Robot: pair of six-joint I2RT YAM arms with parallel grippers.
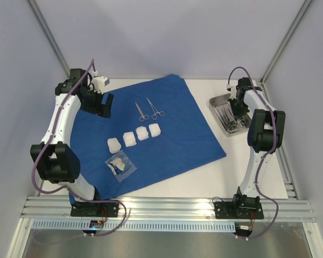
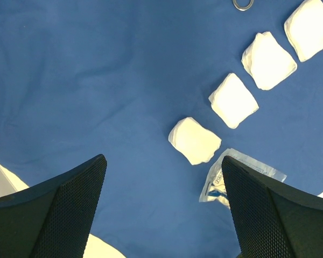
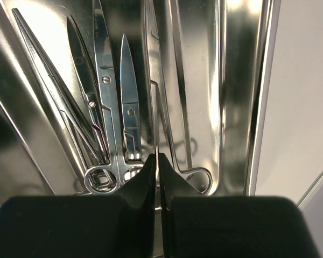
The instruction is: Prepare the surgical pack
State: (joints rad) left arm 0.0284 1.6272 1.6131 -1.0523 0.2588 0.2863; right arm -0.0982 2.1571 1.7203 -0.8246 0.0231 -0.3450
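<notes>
The royal-blue drape [image 1: 177,126] lies flat as a sheet on the table. On it lie two silver scissor-like instruments [image 1: 141,112] and a row of several white gauze squares [image 1: 135,136]. My left gripper [image 1: 103,105] hangs open and empty above the drape's left part; in the left wrist view [image 2: 162,159] the drape [image 2: 97,80] and gauze [image 2: 194,141] lie below it. The steel tray [image 1: 217,101] sits at the right, off the drape. My right gripper [image 3: 157,158] is down in the tray [image 3: 242,80], shut on a thin silver instrument [image 3: 152,80]. Other instruments [image 3: 105,80] lie beside it.
A clear plastic packet [image 1: 120,165] lies on the drape near its front left corner, also in the left wrist view [image 2: 218,180]. Grey walls and metal posts enclose the table. The aluminium rail with the arm bases [image 1: 167,207] runs along the near edge.
</notes>
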